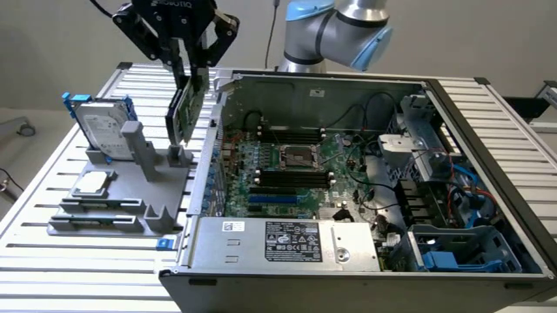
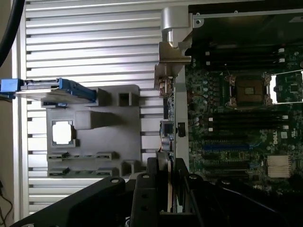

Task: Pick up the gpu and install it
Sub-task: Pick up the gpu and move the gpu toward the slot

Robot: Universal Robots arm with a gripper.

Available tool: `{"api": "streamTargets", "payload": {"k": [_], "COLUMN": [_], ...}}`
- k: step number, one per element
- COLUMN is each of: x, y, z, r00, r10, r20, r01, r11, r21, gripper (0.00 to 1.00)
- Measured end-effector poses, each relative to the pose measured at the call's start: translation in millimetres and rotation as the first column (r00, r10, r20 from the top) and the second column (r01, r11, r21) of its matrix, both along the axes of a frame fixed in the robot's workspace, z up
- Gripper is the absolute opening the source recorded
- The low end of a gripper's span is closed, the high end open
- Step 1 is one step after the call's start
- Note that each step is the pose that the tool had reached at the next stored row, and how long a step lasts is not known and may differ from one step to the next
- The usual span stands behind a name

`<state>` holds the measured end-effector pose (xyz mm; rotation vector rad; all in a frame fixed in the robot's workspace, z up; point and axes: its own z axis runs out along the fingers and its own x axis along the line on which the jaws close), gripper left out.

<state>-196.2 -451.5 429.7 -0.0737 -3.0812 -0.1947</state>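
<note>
From my station I see the pincer (image 1: 193, 70) clamped on the gpu (image 1: 184, 109) - its black fingers (image 1: 180, 64) grip the card's upper end and the card hangs below them, slightly tilted. The green board faces the exterior view's right, and the dark cooler is on the card's left side. The card sits over the strip between the grey fixture (image 1: 117, 199) and the open computer case (image 1: 487, 150), just beside the case's side wall. Its lower end is high in the air, to the right of the fixture and clear of its posts.

In the wrist view the pincer (image 2: 168, 171) holds the gpu (image 2: 166, 127) edge-on, a thin strip running away from the fingers (image 2: 152, 182) along the border between fixture and motherboard (image 2: 236, 118).

On the fixture (image 2: 118, 137) the silver hard drive (image 1: 100, 127) stands upright in its blue frame at the far end, well apart from the card. The square processor chip (image 1: 93, 184) lies flat in its pocket nearer the front. Both show from the wrist too - the hard drive (image 2: 52, 89) edge-on and the processor chip (image 2: 63, 132) as a bright square.

The case lies on its side on the slatted counter (image 1: 52, 261), lid off, with the motherboard (image 1: 287, 169) exposed and the power supply (image 1: 287, 242) along its near edge. The arm (image 1: 344, 29) reaches in from behind the case.
</note>
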Motion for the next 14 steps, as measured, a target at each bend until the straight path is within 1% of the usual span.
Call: {"api": "streamTargets", "payload": {"k": [3, 6, 10, 14], "x": [13.6, 27.5, 45.5, 63.9], "y": [-2.0, -3.2, -3.4, -3.4], "z": [0.2, 0.2, -1.3, -8.2], "r00": [1.0, 1.0, 1.0, 1.0], "r10": [0.0, 0.0, 0.0, 0.0], "r20": [-0.0001, -0.0002, -0.0001, -0.0001], "r01": [0.0, 0.0, 0.0, 0.0], "r11": [1.0, 1.0, 1.0, 1.0], "r21": [0.0047, 0.0067, 0.0069, 0.0061], "gripper": [0.27, 0.27, 0.27, 0.27]}}
